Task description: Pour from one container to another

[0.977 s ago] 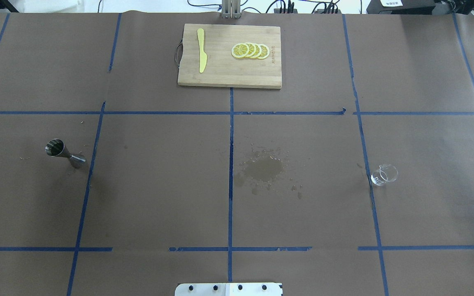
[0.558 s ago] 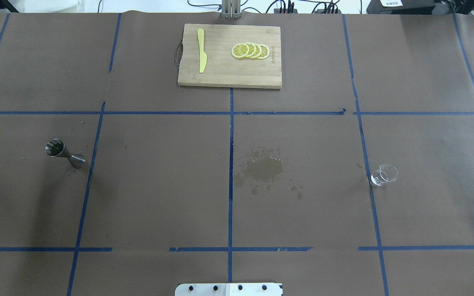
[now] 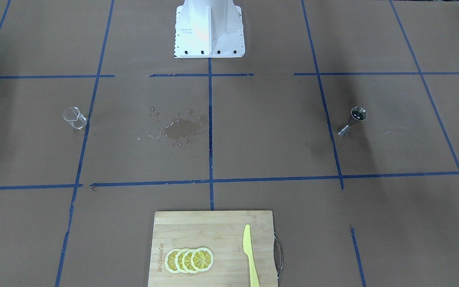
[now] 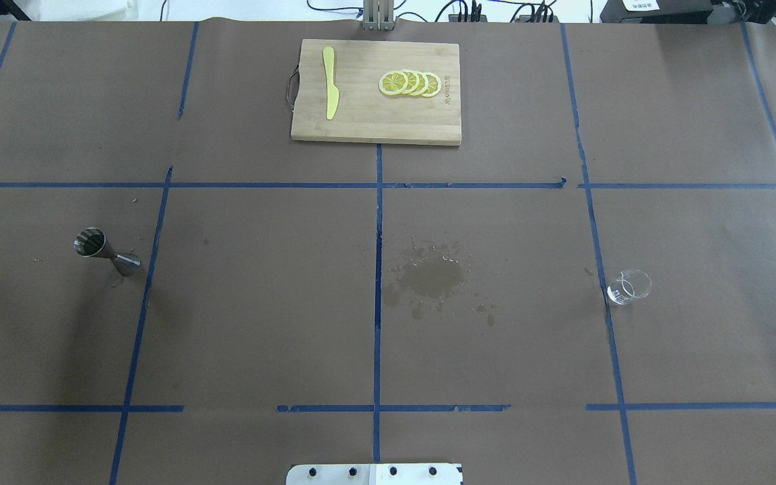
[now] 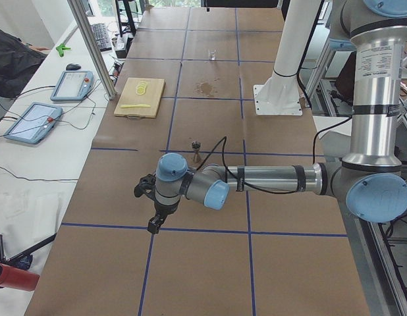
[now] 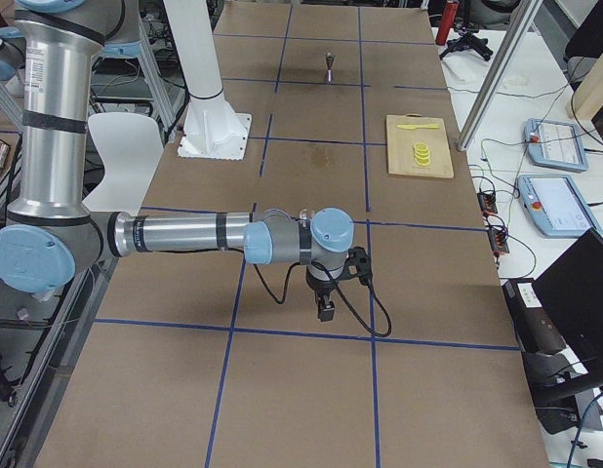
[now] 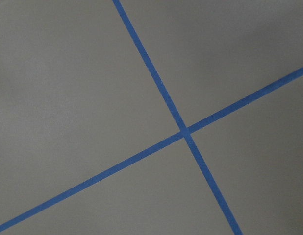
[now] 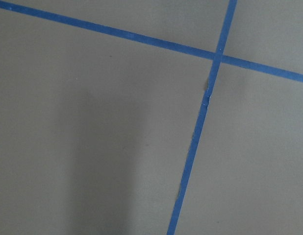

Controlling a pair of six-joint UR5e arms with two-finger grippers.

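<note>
Left gripper (image 5: 153,228): over the brown paper; jaw state cannot be told.
Right gripper (image 6: 326,314): same; cannot be told.
Jigger (image 4: 105,250): shiny steel hourglass, upright, robot's left side.
Glass cup (image 4: 628,287): clear, lipped, right side, well apart.
Wet stain (image 4: 432,277): dark blotch between them.
Bamboo board (image 4: 368,121): far edge.

The jigger (image 4: 106,250) is standing well inward of the left gripper (image 5: 153,227), and the glass cup (image 4: 628,287) is standing inward of the right gripper (image 6: 325,312), with a wet patch (image 4: 432,277) lying between them. The cutting board (image 4: 374,121) is lying farther from the robot than both grippers, bearing a knife (image 4: 329,84) and lemon slices (image 4: 409,83).
</note>
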